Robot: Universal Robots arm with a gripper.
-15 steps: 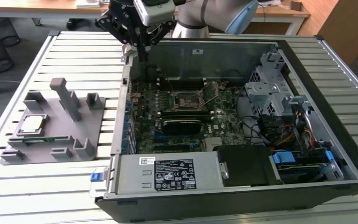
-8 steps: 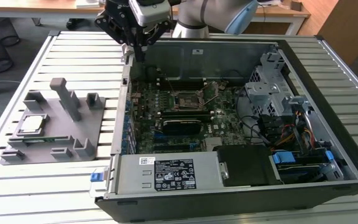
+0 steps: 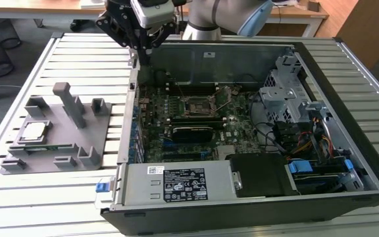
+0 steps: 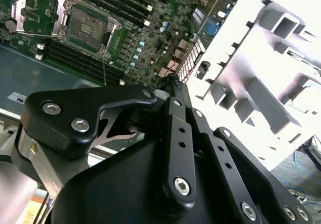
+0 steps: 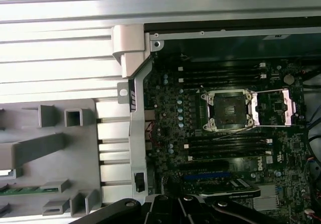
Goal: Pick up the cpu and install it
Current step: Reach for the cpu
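Note:
The cpu (image 3: 33, 130), a small silver square, lies flat on the grey fixture (image 3: 77, 143) on the exterior view's left, outside the computer case. My gripper (image 3: 142, 53) hangs above the case's far corner nearest the fixture, well away from the cpu. Its black fingers (image 4: 173, 91) come together to a point with nothing between them. The motherboard socket (image 3: 198, 104) sits in the middle of the board. In both wrist views the socket (image 4: 85, 28) (image 5: 228, 108) is bare, and its metal load plate (image 5: 273, 106) is flipped open beside it.
A green memory stick (image 3: 48, 146) lies in the fixture close to the cpu. Grey posts (image 3: 67, 101) rise from the fixture. The case walls (image 3: 222, 52) ring the board, with drive cages and cables (image 3: 295, 108) on the exterior view's right and a power supply (image 3: 176, 183) in front.

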